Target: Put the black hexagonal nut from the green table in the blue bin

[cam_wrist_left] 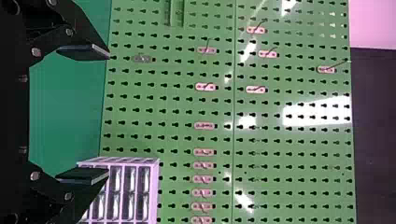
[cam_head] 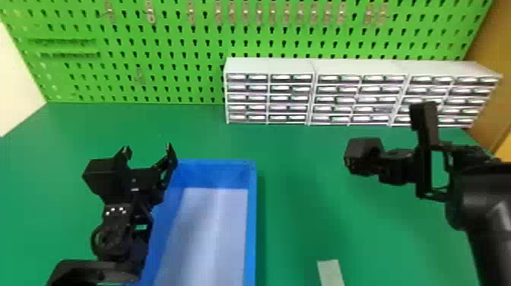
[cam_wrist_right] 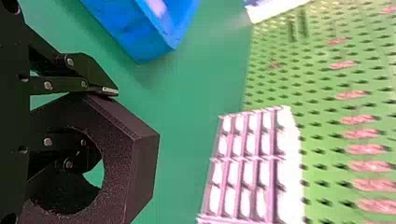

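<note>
The left gripper [cam_head: 147, 150] stands over the upper left side of the blue bin [cam_head: 251, 224], its two fingers spread with nothing between them. In the left wrist view that gripper [cam_wrist_left: 107, 113] is open in front of the pegboard. At the right of the head view, the right gripper [cam_head: 397, 167] is above the green table, apart from the bin. Seen from the right wrist, the gripper [cam_wrist_right: 95, 126] is shut on the black hexagonal nut [cam_wrist_right: 144, 172]: one finger reaches into its hole, the other lies against an outer side. The blue bin [cam_wrist_right: 126, 28] is beyond it.
White drawer cabinets [cam_head: 270, 66] line the back right of the table [cam_head: 296, 152], against a green pegboard [cam_head: 133, 42] with metal hooks. A pale strip [cam_head: 330, 272] lies near the front edge, right of the bin. A brown panel [cam_head: 486, 57] stands at the far right.
</note>
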Controlling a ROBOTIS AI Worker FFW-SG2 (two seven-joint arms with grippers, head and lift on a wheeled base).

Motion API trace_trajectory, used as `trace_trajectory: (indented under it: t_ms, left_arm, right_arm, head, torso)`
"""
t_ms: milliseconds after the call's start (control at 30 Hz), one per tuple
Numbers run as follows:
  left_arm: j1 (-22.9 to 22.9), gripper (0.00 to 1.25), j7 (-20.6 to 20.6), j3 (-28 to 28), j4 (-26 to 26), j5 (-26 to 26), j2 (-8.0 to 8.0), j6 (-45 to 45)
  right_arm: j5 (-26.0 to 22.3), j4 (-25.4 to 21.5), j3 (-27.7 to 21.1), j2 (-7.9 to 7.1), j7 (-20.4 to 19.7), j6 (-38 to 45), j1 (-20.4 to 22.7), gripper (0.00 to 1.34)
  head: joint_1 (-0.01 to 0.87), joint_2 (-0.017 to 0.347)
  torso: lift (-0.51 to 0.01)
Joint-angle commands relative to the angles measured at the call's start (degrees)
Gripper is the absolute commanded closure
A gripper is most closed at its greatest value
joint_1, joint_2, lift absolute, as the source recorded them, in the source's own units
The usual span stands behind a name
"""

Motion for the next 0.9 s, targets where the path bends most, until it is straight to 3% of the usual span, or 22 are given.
trace_trajectory:
  t_ms: [0, 233, 533, 867]
  left_arm:
    - [-0.1, 0.37, 0.5, -0.4, 0.5, 0.1, 0.00, -0.7]
    - [-0.2, 0.37, 1.1, -0.8, 0.9, 0.4, 0.00, -1.4]
    - [-0.2, 0.37, 1.2, -0.8, 1.0, 0.5, 0.00, -1.5]
    - [-0.2, 0.37, 1.7, -0.9, 1.2, 0.6, 0.00, -2.1]
  right_arm:
    - [-4.0, -3.4, 0.0, 0.25, -4.0, -2.5, 1.6, 1.19]
    - [-9.1, -5.9, 0.0, 0.69, -12.8, -6.1, 4.1, 1.19]
    - [-13.0, -6.7, 0.0, 1.22, -19.8, -12.4, 7.0, 1.19]
    - [-15.2, -6.7, 1.7, 1.22, -21.6, -13.9, 8.4, 1.19]
  head:
    - [0.657, 0.057]
    - [0.657, 0.057]
    - [0.657, 0.057]
    - [0.657, 0.057]
  torso:
    - [-0.095]
    - [-0.095]
    - [-0.095]
    - [-0.095]
